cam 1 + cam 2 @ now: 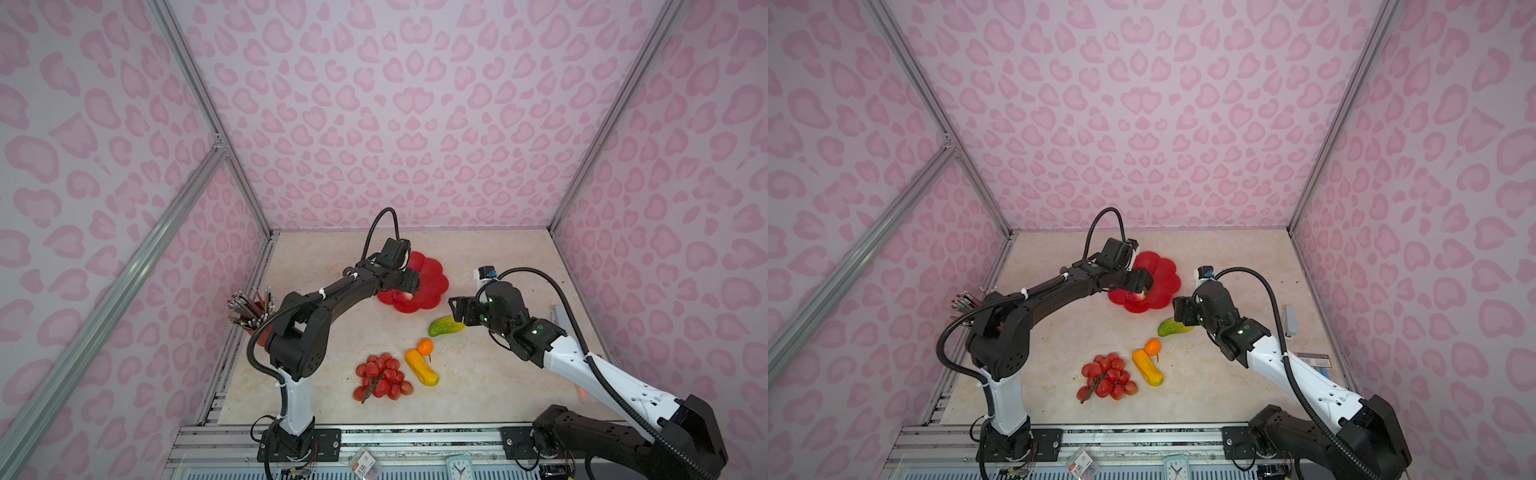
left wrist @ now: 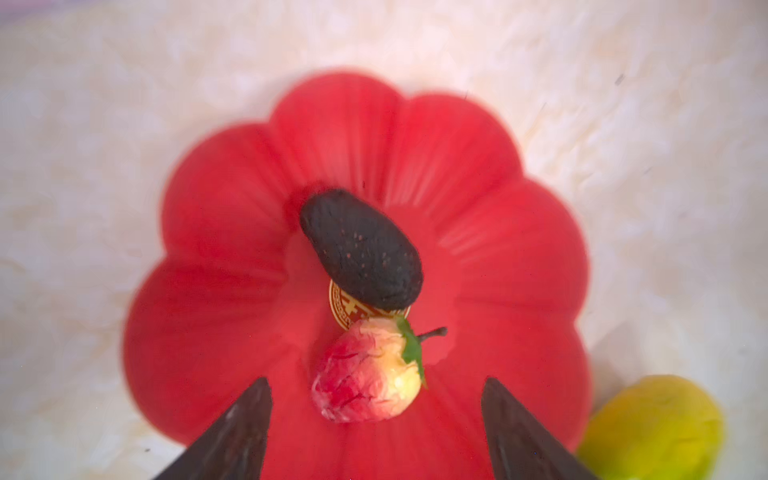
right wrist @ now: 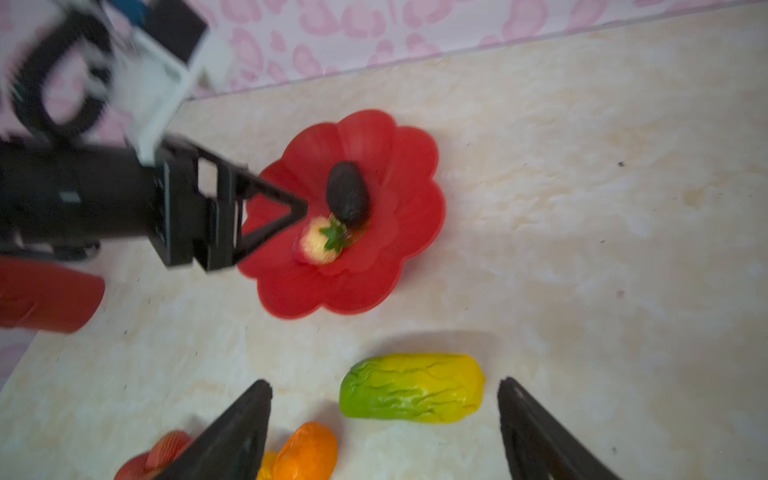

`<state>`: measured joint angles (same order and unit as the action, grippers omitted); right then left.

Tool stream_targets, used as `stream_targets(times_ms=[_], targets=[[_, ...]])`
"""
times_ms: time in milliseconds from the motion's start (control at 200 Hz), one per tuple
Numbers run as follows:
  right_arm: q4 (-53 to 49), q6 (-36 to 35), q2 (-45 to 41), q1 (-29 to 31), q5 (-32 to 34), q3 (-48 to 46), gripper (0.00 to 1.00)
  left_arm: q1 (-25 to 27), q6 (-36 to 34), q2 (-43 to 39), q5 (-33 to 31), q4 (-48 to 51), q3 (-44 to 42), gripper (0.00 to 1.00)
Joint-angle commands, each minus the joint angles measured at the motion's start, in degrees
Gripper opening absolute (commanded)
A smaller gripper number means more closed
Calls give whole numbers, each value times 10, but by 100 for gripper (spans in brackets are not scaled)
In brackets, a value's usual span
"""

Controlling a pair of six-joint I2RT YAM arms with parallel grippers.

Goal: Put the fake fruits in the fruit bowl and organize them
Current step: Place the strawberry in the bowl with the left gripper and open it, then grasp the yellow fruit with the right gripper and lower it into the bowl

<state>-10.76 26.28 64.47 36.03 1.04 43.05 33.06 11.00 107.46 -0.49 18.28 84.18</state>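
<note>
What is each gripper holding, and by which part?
Nothing: left gripper open by the strawberry in the fruit bowl, right gripper open near the green-yellow fruit.

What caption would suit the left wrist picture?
Open left gripper poised at strawberry and avocado lying in the red fruit bowl.

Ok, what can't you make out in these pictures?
Avocado: hidden in the top left view behind the left arm.
Gold emblem: mostly covered by avocado and strawberry, left wrist view.
Grape bunch: cut off at the right wrist view's edge.
</note>
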Motion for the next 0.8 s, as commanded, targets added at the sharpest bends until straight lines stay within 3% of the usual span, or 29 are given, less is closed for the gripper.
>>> stream_targets(times_ms=[0,310,605,795], targets=[[-43,-5,7,57,-1,-21,84,-5,23,-76,-19,-90,-23,83],[-18,58,96,233,5,-40,81,-18,82,-292,-98,-239,-216,94],[-31,46,224,258,3,22,71,-39,134,-470,-181,-257,-382,100],[-35,46,266,261,7,37,63,-53,158,-547,-216,-243,-446,97]])
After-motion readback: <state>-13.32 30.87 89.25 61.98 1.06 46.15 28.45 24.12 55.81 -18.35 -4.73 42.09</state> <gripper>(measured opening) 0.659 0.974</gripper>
